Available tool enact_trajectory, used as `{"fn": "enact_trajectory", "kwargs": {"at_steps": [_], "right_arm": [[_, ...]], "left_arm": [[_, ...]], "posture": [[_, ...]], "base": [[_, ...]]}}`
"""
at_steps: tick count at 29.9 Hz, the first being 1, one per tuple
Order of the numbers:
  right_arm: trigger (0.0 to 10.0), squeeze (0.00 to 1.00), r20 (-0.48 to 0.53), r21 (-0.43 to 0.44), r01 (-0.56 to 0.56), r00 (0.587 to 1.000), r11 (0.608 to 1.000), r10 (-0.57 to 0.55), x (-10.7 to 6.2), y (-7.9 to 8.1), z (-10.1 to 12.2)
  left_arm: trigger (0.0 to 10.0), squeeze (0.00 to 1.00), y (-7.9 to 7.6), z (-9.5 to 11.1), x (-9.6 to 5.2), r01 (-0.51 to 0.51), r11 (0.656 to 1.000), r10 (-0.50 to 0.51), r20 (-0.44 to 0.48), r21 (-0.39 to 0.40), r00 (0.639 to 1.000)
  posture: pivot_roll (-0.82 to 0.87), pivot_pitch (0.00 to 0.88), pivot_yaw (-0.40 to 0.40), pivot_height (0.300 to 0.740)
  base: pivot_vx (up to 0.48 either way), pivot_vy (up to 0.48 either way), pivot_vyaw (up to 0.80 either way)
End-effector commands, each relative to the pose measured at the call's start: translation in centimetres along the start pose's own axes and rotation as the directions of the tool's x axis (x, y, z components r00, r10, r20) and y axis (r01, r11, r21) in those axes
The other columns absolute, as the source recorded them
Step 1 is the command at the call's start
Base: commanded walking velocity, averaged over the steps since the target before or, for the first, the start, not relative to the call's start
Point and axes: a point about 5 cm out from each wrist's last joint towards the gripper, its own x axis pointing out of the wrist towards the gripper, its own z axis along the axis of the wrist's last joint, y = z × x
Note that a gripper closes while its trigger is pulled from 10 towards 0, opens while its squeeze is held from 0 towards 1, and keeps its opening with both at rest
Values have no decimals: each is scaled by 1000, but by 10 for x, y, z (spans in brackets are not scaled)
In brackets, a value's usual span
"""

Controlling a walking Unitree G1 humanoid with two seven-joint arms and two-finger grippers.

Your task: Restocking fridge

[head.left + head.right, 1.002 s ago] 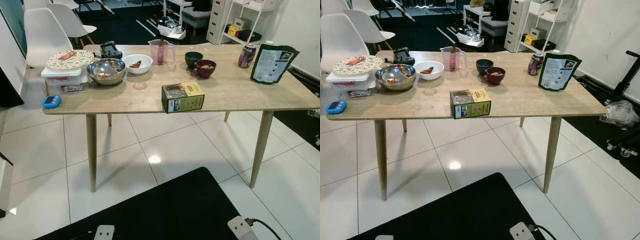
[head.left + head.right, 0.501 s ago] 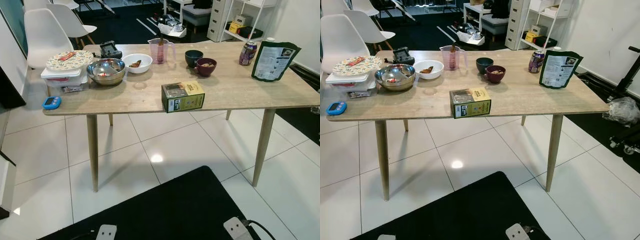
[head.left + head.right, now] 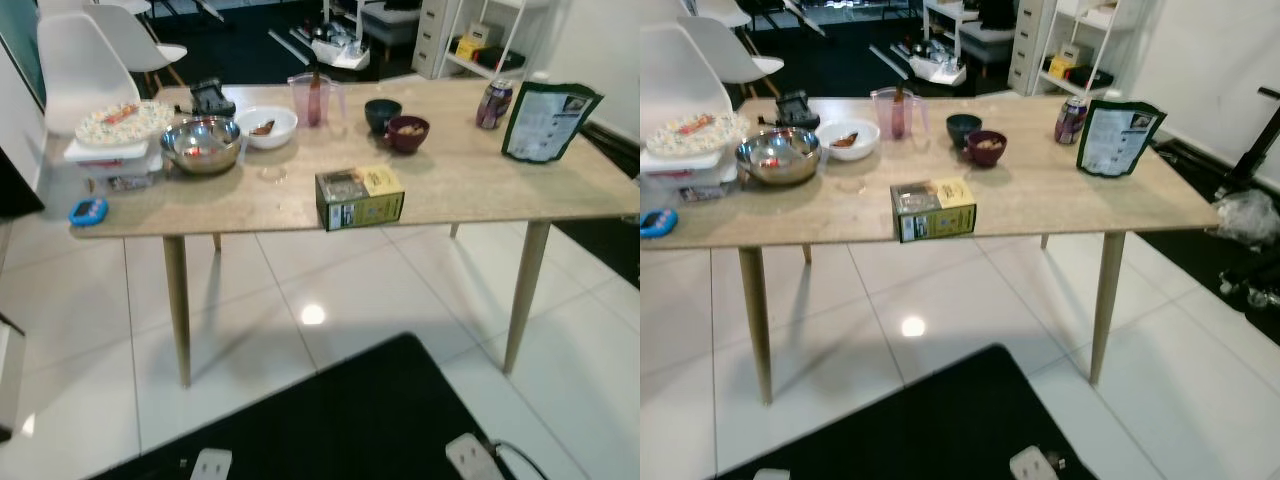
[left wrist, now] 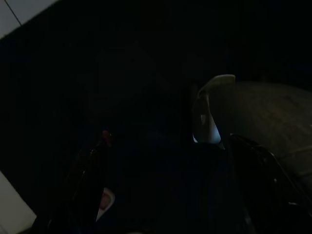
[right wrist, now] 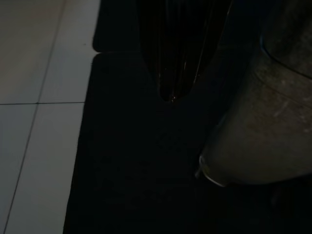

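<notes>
While the head camera looks down slightly blurred, a yellow-green carton [image 3: 361, 197] stands at the near edge of a wooden desk [image 3: 470, 185], with a steel bowl [image 3: 201, 144], white bowl [image 3: 265, 126], pink jug [image 3: 312, 98], two dark bowls [image 3: 396, 123], a can [image 3: 493, 104] and a green pouch [image 3: 547, 121] behind it. In the left wrist view, the left end effector [image 4: 161, 185] hangs in darkness; its state cannot be made out. In the right wrist view, the right end effector [image 5: 178, 73] hangs over a black mat [image 5: 141, 170] beside white floor tiles [image 5: 39, 97], its fingers together at the tip.
</notes>
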Motion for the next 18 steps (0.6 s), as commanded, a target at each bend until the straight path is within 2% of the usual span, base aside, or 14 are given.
{"fn": "enact_trajectory", "kwargs": {"at_steps": [1,18], "right_arm": [[10000,0,12,-5,-7,1000,1000,7,1,3,5],[10000,0,18,-6,-4,1000,1000,5,1,3,9]], "left_arm": [[10000,0,3,-6,-2,3,1000,-3,-22,7,1000],[10000,0,1,-1,0,3,1000,-3,-11,8,1000]], "posture": [[42,0,-42,740],[44,0,-43,740]], "base": [[300,0,0],[291,0,0]]}}
